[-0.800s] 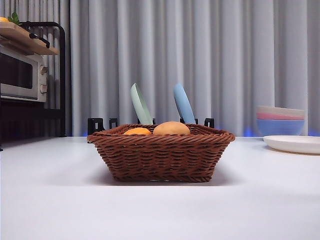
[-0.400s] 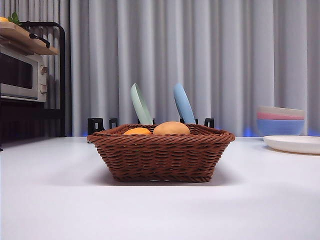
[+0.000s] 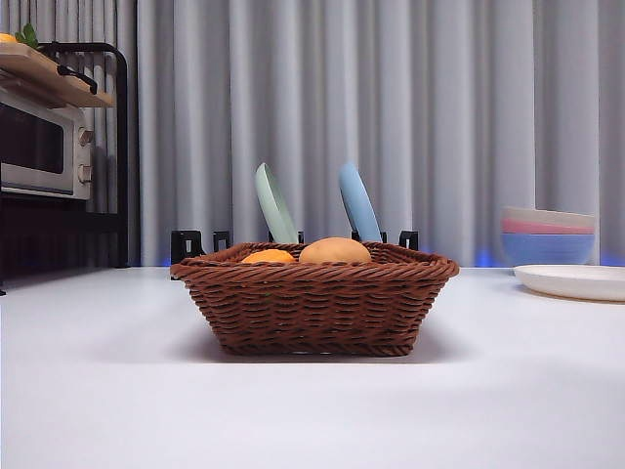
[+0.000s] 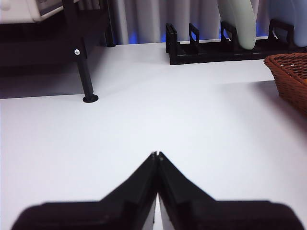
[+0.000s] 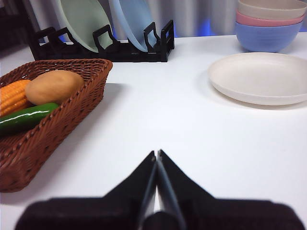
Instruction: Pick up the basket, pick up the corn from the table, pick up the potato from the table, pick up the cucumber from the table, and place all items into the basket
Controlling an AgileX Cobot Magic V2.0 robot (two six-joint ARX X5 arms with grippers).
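No text, label, brand or number is readable on anything.

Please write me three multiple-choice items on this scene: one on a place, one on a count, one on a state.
1. Where does the cucumber lie?
A. On the white plate
B. In the basket
C. On the bare table

2. How many bowls are in the stack of bowls?
A. Three
B. One
C. Five

3. How do the jaws of the right gripper stand?
A. Wide open
B. Shut on the corn
C. Shut on nothing

Key: 1 B, it lies beside the corn and the potato inside the wicker; 2 A, beige, pink and blue; 3 C, the tips meet over the bare table.
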